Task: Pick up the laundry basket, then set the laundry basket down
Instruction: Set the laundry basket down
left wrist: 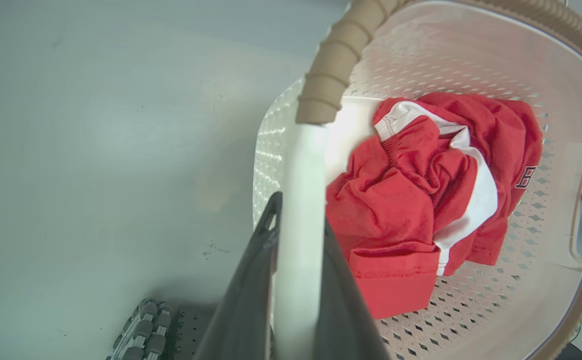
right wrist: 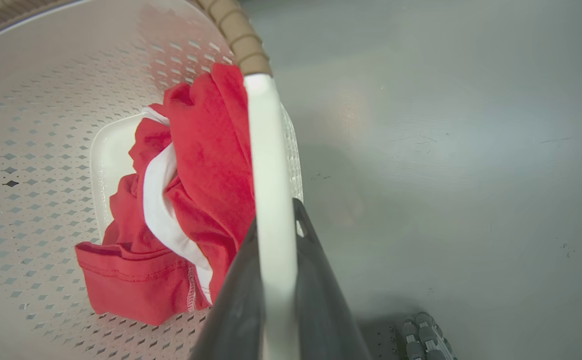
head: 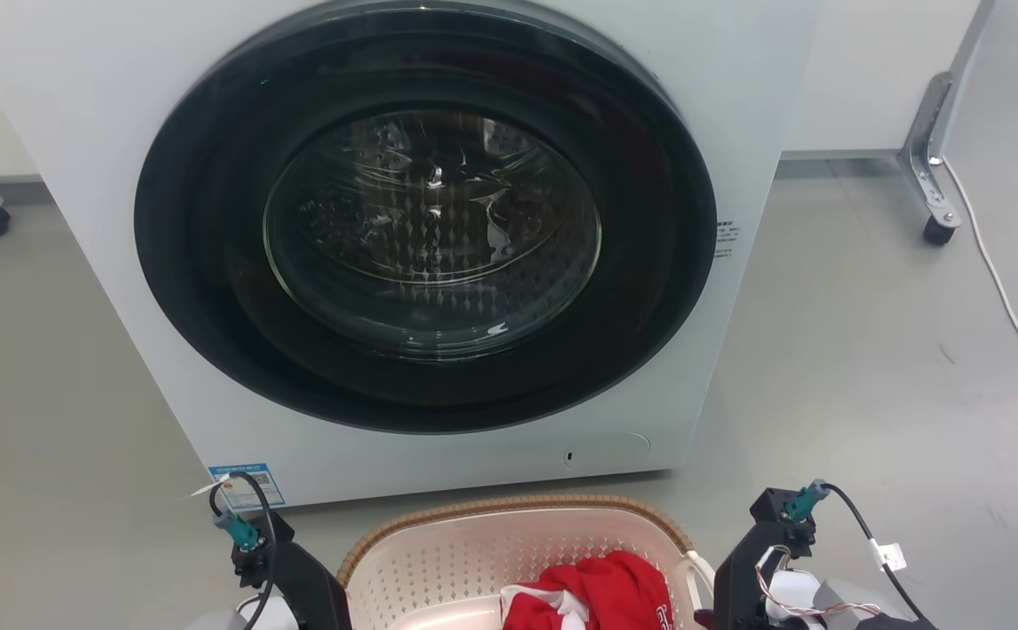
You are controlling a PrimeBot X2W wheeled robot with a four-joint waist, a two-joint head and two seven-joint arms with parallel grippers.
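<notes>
The laundry basket point(head: 509, 505) lies between end effectors point(left wrist: 301, 212) point(right wrist: 275, 215) apparently clamping its handles point(left wrist: 303, 150).

Head view downward at washer point(head: 431, 236); both wrist views close above shared laundry basket point(left wrist: 446, 60).

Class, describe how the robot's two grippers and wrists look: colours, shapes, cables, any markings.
The left gripper and right gripper each have two long, dark grey fingers tapering to narrow tips. In the head view each wrist is a blocky black housing with a teal plug and a black cable. The right cable carries a white tag, with thin red-and-white wires nearby.
</notes>
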